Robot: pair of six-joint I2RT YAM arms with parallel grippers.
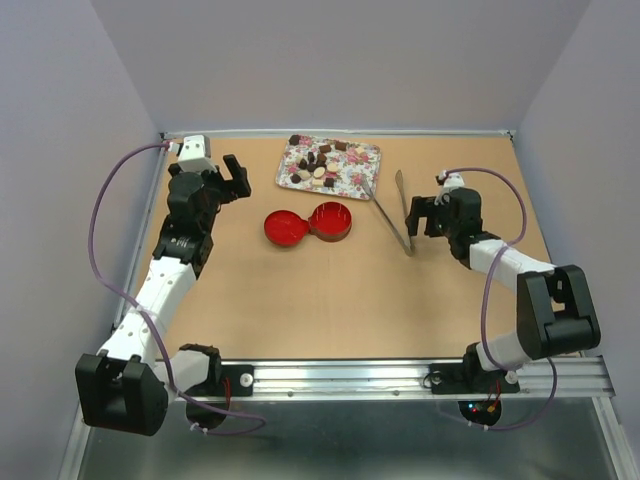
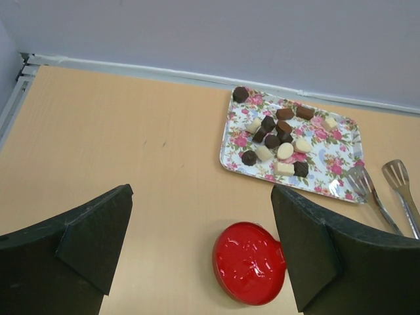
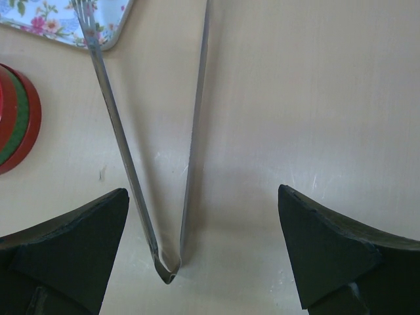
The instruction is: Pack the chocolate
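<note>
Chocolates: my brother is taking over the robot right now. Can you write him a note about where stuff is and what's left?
Left gripper: open, empty, high above the table.
Right gripper: open, empty, above the tongs, not gripping them.
The chocolate: all pieces on the flowered tray. One tong tip rests on the tray's corner.
Red tin: open beside its lid, no piece in it.
Done: nothing packed.
Left: move every piece into the tin, probably with the tongs.
</note>
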